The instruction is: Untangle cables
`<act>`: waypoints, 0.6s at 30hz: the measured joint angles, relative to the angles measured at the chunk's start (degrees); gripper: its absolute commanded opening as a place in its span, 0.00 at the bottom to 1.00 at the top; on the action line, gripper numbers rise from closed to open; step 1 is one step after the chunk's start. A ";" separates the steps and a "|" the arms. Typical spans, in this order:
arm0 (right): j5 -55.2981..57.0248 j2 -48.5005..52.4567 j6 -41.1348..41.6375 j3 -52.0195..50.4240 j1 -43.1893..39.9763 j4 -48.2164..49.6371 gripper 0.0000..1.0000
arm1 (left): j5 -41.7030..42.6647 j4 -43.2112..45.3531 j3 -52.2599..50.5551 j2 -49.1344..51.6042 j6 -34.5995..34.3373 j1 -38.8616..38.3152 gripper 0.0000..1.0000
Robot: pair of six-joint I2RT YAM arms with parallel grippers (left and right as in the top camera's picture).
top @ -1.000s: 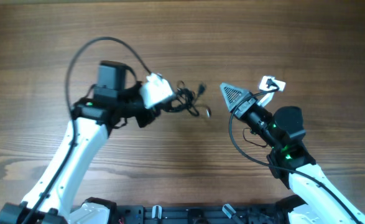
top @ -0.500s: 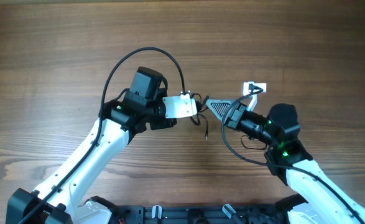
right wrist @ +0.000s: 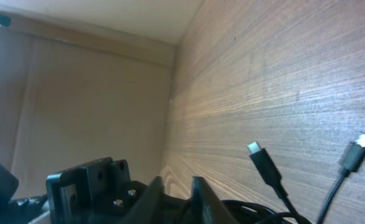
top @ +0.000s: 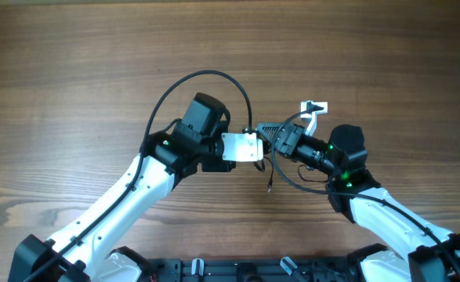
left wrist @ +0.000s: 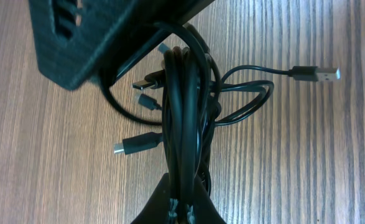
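— Over desk (top: 96,63) centre: cables (left wrist: 182,124), one bundle, clamped tight in left end effector (left wrist: 181,202); long axis runs straight out from its tips.
— Right end effector (right wrist: 177,193): at bundle's far end; slightly open; whether still closing cannot be told.

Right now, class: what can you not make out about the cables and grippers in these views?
Right wrist: the bottom edge cuts off the cables beside the right gripper; the tangle is unseen.
Left wrist: the right gripper covers the bundle's top; whether it grips a cord cannot be told.
Overhead: the left gripper and right gripper meet over the tangle, hiding it.
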 measured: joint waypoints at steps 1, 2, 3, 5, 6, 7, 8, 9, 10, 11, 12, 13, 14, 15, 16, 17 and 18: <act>-0.42 0.02 0.20 0.00 0.00 0.07 0.07 | -0.02 0.00 0.00 0.00 0.00 -0.04 0.04; -0.92 0.04 0.33 0.00 0.00 0.22 0.06 | -0.02 0.00 0.00 0.00 0.00 -0.04 0.04; -1.73 0.11 0.50 0.00 0.00 0.39 0.05 | -0.02 0.00 0.00 0.00 0.00 -0.04 0.04; -3.17 0.17 0.55 0.00 0.00 0.68 0.05 | -0.02 0.00 0.00 0.00 0.00 -0.04 0.04; -3.67 0.24 0.55 -0.02 0.00 1.42 0.04 | 0.00 -0.02 0.00 0.00 0.00 -0.04 0.04; -3.87 0.33 0.57 -0.02 0.00 2.67 0.05 | 0.00 -0.02 0.00 0.00 0.00 -0.04 0.04; -3.93 0.42 0.63 0.00 0.00 4.31 0.04 | 0.00 -0.02 0.00 0.00 0.00 -0.04 0.04; -3.85 0.44 0.98 0.00 0.00 5.88 0.05 | 0.07 -0.04 0.00 0.00 0.00 -0.04 0.04; -3.28 0.46 1.42 0.00 0.00 6.78 0.05 | 0.28 -0.07 0.00 0.00 -0.02 -0.04 0.04; -2.38 0.46 2.10 0.00 0.00 7.37 0.05 | 0.74 -0.24 0.02 0.00 -0.02 -0.04 0.04; -0.92 0.48 2.91 0.00 0.00 7.54 0.04 | 1.33 -0.46 0.02 0.00 -0.02 -0.02 0.04; 0.42 0.48 3.61 0.00 0.00 7.56 0.04 | 1.88 -0.76 0.04 0.00 -0.02 -0.02 0.04; 1.84 0.48 4.11 0.00 0.00 7.54 0.05 | 2.64 -1.29 0.07 0.00 -0.07 -0.02 0.04; 3.69 0.48 4.72 -0.02 -0.02 7.52 0.05 | 3.30 -1.66 0.09 0.00 -0.13 -0.02 0.04; 5.46 0.48 5.20 -0.02 -0.07 7.50 0.04 | 3.65 -2.03 0.17 0.00 -0.22 -0.02 0.04; 7.10 0.48 5.51 -0.02 -0.13 7.48 0.05 | 3.96 -2.47 0.28 0.00 -0.26 -0.02 0.04; 8.63 0.52 5.75 -0.04 -0.28 7.50 0.04 | 4.15 -2.84 0.46 0.00 -0.35 0.00 0.04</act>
